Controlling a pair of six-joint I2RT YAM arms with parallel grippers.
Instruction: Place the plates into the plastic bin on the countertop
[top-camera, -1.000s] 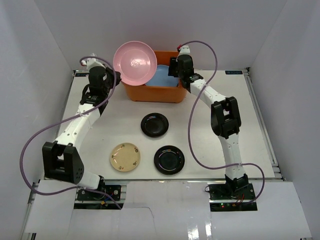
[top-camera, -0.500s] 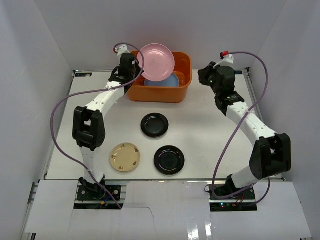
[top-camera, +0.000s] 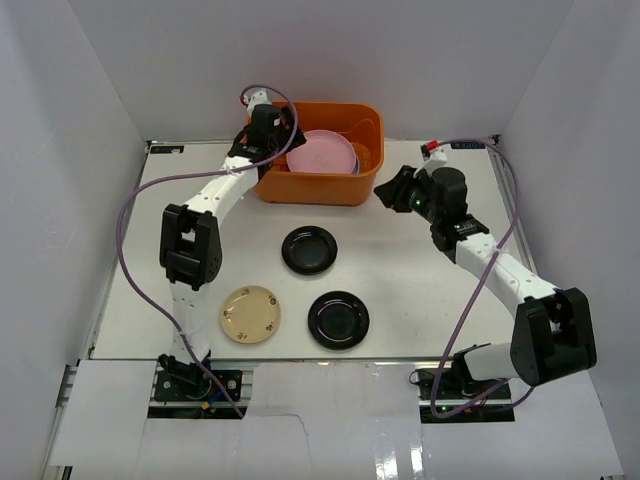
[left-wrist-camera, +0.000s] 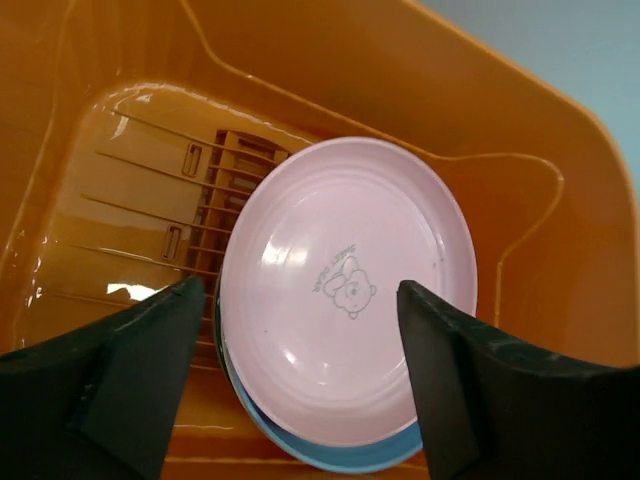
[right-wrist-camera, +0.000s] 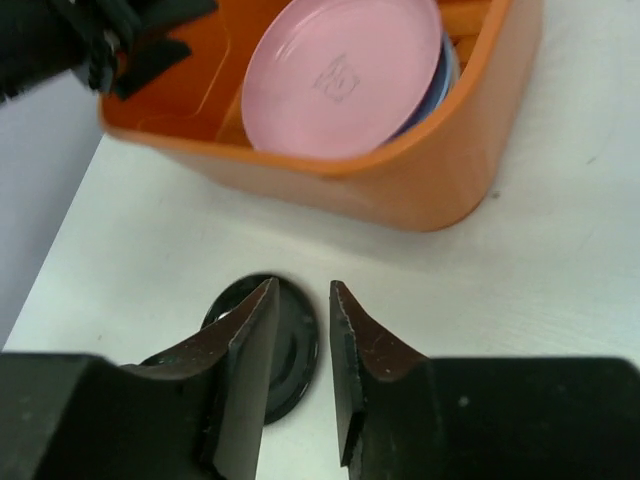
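Looking down, you find the orange bin (top-camera: 316, 188) at 12 o'clock on the table (top-camera: 390, 270), its long axis running 9 to 3. The pink plate (left-wrist-camera: 345, 290) lies face up inside it, on a blue plate (left-wrist-camera: 350, 462). The left gripper (left-wrist-camera: 300, 288) is spread wide and empty. The right gripper (right-wrist-camera: 302, 288) is narrowly parted and empty.

Shows orange plastic bin (top-camera: 318, 186) at far middle of white countertop (top-camera: 420, 290), with pink plate (top-camera: 322, 152) lying inside over a sliver of light blue plate (top-camera: 356, 161) at its right edge. Puts left gripper (top-camera: 274, 130) over bin's rear left corner, beside pink plate's left edge, and right gripper (top-camera: 392, 195) just off bin's front right corner, aimed toward it; jaw state not readable from above. Also shows three plates loose on countertop, well apart: far black plate (top-camera: 309, 250) in front of bin, near black plate (top-camera: 338, 319) closer to the bases, tan plate (top-camera: 250, 313) left of that.
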